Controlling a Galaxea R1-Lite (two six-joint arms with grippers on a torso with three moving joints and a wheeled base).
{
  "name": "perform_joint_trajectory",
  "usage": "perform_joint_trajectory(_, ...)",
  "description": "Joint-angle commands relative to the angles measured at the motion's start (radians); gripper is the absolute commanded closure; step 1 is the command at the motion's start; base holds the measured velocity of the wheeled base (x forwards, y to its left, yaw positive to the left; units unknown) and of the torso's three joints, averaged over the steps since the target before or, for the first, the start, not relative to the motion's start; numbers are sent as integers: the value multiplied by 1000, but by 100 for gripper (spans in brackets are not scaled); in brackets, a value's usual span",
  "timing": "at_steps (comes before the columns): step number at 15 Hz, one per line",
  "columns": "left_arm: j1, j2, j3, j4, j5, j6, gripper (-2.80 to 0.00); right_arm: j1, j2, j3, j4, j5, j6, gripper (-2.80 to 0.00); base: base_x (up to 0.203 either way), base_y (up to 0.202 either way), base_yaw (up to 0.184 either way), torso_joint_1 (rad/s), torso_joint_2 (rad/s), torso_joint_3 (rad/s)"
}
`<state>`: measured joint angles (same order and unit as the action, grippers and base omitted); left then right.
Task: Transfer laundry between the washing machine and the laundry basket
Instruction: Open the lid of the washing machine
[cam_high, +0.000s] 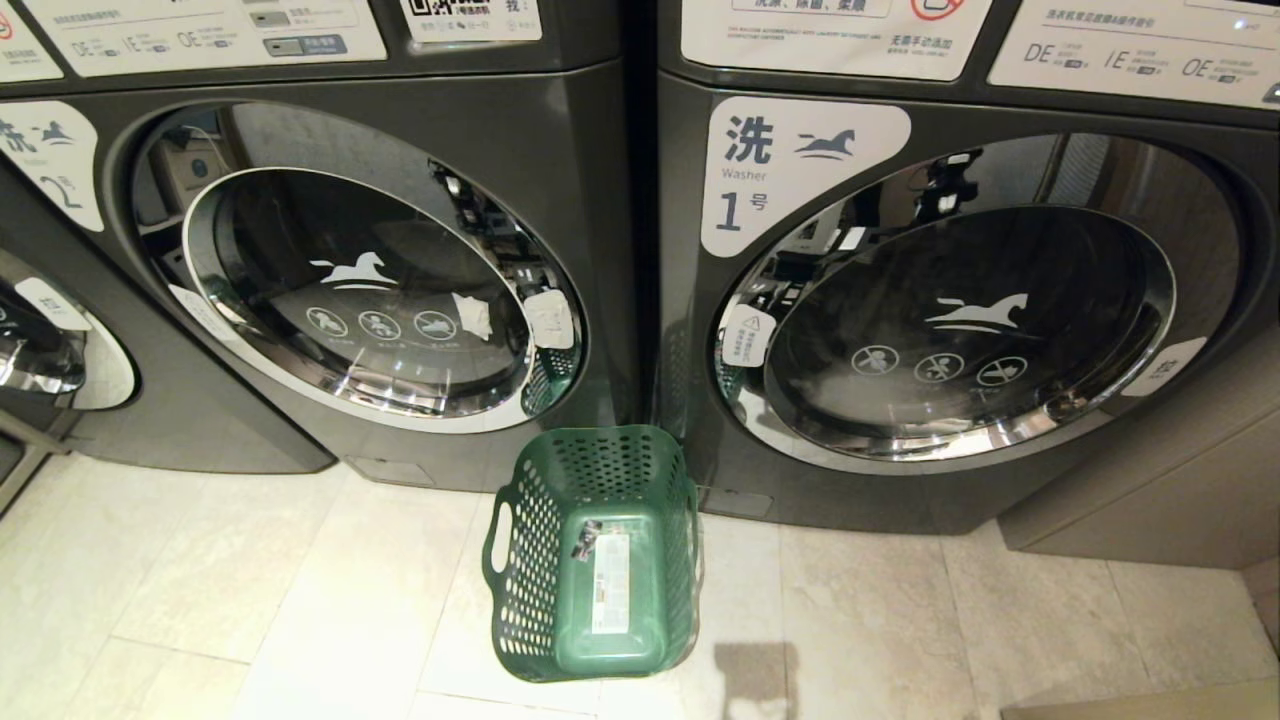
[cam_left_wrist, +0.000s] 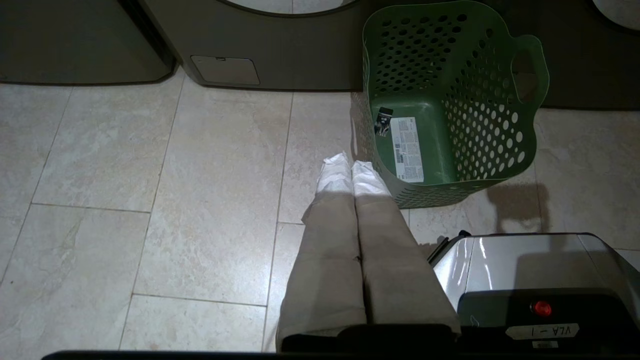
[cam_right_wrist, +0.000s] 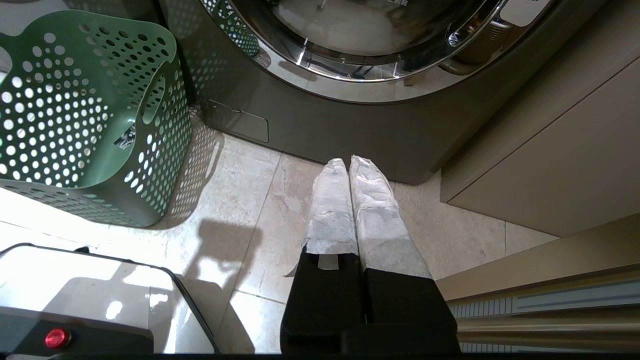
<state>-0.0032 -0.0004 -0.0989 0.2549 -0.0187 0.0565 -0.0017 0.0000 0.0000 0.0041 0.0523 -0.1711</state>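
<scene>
Pale stone floor (cam_high: 250, 600) tiles run up to two dark front-loaders. The laundry basket (cam_high: 590, 555) stands empty between them, against their bases; the washing machine (cam_high: 360, 290) marked "2" has its door shut. No laundry is visible. The left end effector (cam_left_wrist: 351, 167) and right end effector (cam_right_wrist: 350, 167) hang closed, holding nothing. Risk: with the chrome door shut and the basket close below, reaching could knock the light basket aside.

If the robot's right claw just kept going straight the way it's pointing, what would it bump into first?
Probably the tiled floor, close to the foot of the washer marked "1". The right gripper points down and forward; depth is hard to judge.
</scene>
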Motion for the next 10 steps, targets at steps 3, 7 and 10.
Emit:
perform_joint_trajectory(3, 0, 0, -1, 1, -1, -1, 0, 0, 1, 0, -1, 1, -2, 0, 0, 0, 0, 0, 0, 0)
perform_joint_trajectory(7, 0, 0, -2, 2, -1, -14, 0, 0, 0, 0, 0, 1, 7, 0, 0, 0, 0, 0, 0, 0)
perform_joint_trajectory(10, 0, 2, -1, 3, -1, -18, 0, 0, 1, 0, 0, 1, 6, 0, 0, 0, 0, 0, 0, 0)
